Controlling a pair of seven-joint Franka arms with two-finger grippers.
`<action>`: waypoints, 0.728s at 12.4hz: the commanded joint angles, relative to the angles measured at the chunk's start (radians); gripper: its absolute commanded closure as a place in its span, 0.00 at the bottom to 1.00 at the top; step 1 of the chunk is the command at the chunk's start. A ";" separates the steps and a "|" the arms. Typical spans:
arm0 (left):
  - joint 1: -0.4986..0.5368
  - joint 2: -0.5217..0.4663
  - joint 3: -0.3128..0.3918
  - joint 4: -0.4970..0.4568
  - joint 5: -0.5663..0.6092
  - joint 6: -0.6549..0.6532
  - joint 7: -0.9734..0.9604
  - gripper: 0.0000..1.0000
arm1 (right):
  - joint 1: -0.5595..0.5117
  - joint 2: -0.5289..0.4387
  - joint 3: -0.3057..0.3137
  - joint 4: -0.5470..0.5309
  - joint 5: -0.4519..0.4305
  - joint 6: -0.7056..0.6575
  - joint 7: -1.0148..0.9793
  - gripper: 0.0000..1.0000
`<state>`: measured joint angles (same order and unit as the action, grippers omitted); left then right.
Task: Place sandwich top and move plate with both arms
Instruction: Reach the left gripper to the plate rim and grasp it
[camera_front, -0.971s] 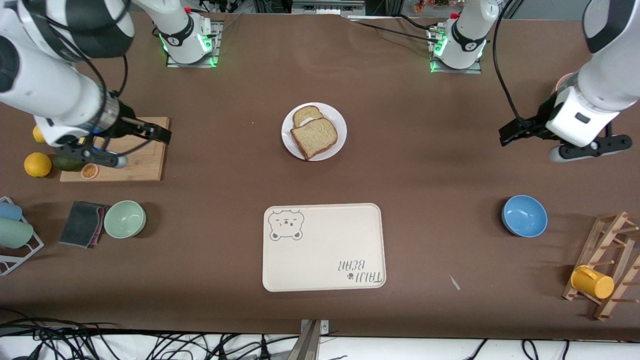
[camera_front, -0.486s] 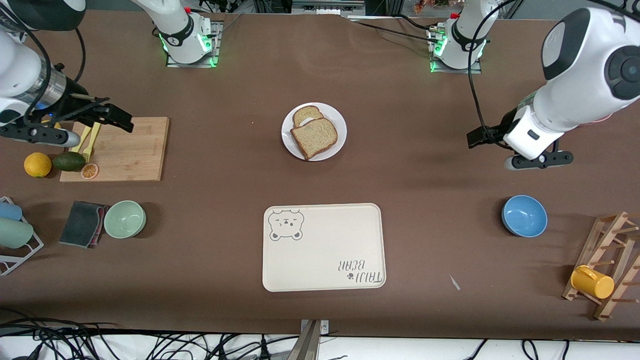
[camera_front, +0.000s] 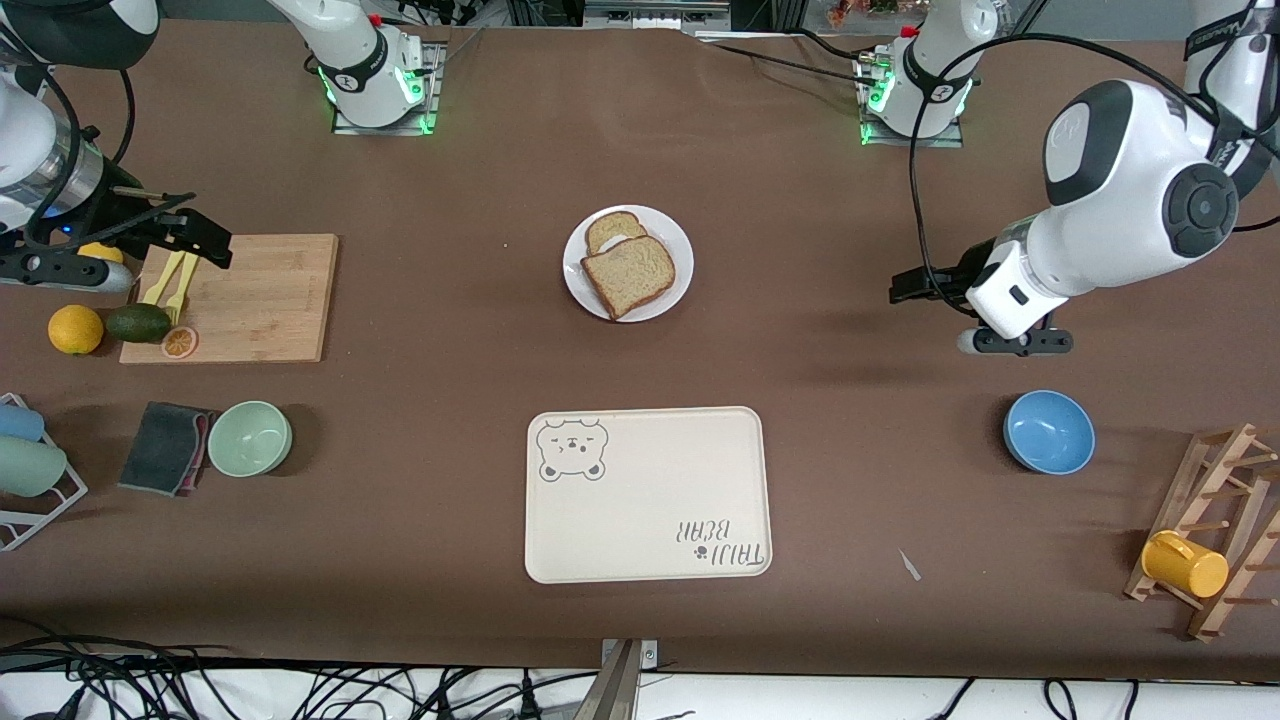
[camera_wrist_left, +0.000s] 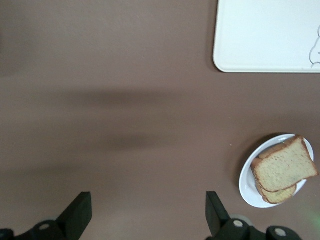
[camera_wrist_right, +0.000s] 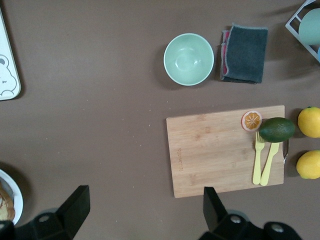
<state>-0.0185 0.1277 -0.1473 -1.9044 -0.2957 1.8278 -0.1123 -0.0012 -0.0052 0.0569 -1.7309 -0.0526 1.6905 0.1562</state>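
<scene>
The white plate (camera_front: 676, 241) sits mid-table, farther from the front camera than the cream tray. On it lies the sandwich top (camera_front: 629, 275), a plain speckled slice overlapping a second slice (camera_front: 611, 229) under it. The left wrist view shows the same plate (camera_wrist_left: 247, 187) and sandwich top (camera_wrist_left: 284, 170). My left gripper (camera_front: 906, 290) hangs open over bare table, toward the left arm's end from the plate. My right gripper (camera_front: 203, 241) is open over the edge of the cutting board. Both the left gripper (camera_wrist_left: 147, 217) and the right gripper (camera_wrist_right: 144, 207) hold nothing.
The bear tray (camera_front: 648, 493) lies nearer the front camera than the plate. A cutting board (camera_front: 250, 300) carries forks (camera_wrist_right: 265, 160), an avocado (camera_front: 138, 322) and an orange slice. Lemons, a green bowl (camera_front: 249, 438), a cloth, a blue bowl (camera_front: 1048, 431) and a mug rack (camera_front: 1215, 530) line the table ends.
The left gripper has moved toward the plate. The right gripper has swung back across the cutting board toward the right arm's end of the table. Plate and bread have not moved.
</scene>
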 joint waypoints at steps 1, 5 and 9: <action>0.005 -0.013 -0.002 -0.059 -0.109 0.030 0.078 0.00 | -0.040 -0.018 0.023 -0.019 -0.007 0.037 -0.020 0.00; 0.002 -0.002 -0.060 -0.214 -0.314 0.226 0.179 0.00 | -0.065 -0.010 0.023 -0.016 0.032 0.072 -0.011 0.00; -0.001 0.047 -0.119 -0.267 -0.460 0.309 0.255 0.00 | -0.065 -0.024 0.021 -0.013 0.146 0.052 -0.012 0.00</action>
<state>-0.0249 0.1604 -0.2350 -2.1487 -0.7068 2.0835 0.0954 -0.0444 -0.0027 0.0622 -1.7323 0.0855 1.7537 0.1508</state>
